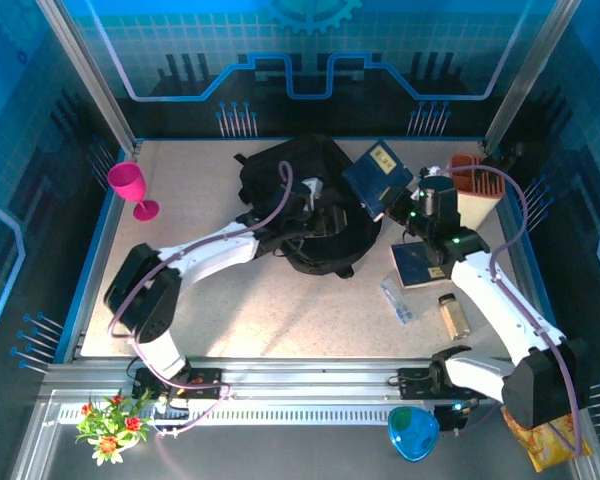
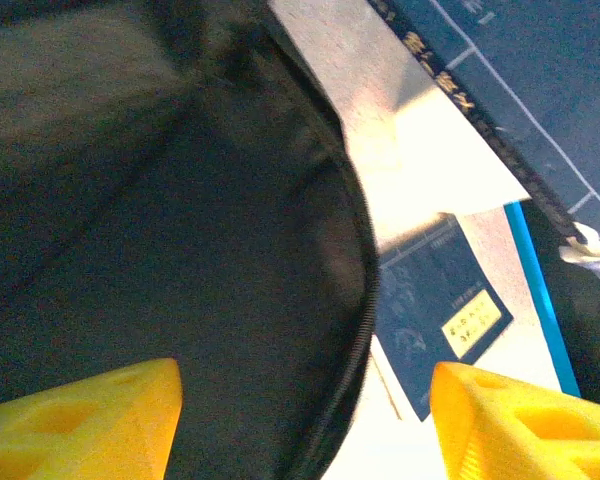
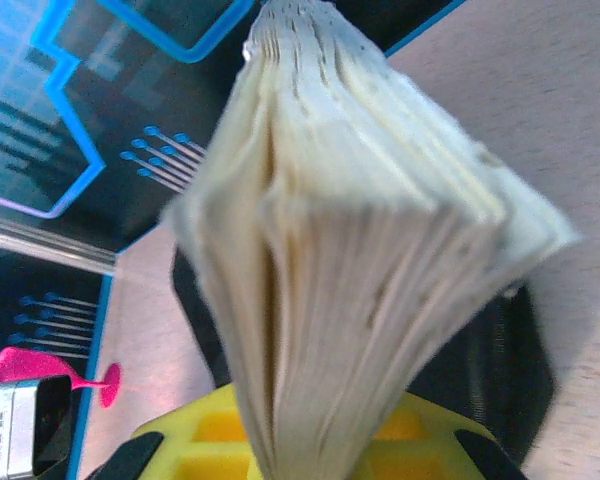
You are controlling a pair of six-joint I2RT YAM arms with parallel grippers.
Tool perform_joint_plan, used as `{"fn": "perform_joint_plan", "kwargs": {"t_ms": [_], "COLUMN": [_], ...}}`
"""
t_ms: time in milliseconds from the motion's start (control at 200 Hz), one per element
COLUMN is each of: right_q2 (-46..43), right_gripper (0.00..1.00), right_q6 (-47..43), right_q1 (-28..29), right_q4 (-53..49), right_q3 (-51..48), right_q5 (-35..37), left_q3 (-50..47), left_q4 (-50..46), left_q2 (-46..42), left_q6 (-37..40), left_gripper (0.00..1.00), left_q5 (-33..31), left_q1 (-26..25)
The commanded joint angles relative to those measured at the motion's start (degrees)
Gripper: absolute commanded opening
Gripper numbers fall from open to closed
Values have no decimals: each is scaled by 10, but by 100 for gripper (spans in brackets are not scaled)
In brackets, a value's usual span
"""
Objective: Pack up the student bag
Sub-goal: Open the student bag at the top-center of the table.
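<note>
Though soft, rounded bag [image 1: 310, 205]; fanned book [image 3: 380, 250], R claw [image 1: 402, 205]

the left gripper [image 2: 305, 430] holds its yellow fingers [image 2: 80, 420] apart over the student bag [image 2: 160, 230]. a dark blue book [image 2: 435, 320] lies just beside its zipper edge.
</note>
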Motion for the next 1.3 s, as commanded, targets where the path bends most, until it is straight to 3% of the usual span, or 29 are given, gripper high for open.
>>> {"fn": "perform_joint_plan", "kwargs": {"t_ms": [0,325,465,605,835,1046,1296], "right_q2": [-33,-87,-100,-108,-112,-118,-136], "right_gripper": [5,4,4,4,4,4,4], "right_q6": [-46,-70,-75,-72,-68,-67,-79], "right_q1": [-29,-87,-96,-98,-101,-103,-105], "right_q4": [-54,-185,-197,-193,-189,-192,-239], "right_q3": [9,26,22,17,12,8,16], "right_q5": [7,59,60,55,45,38,20], "left_q3": [64,215,273,304,311,287,250], "left_q4": [-25,-92,-129,-158,-166,-123,-86], "left_q2": [57,207,253,277,269,242,185], "left_q6": [52,95,101,101,95,54,38], "left_gripper": [65,54,52,43,24,9,7], "left_q5": [51,63,65,44,33,109,139], "left_q1": [-22,-52,-53,-54,-50,-23,9]}}
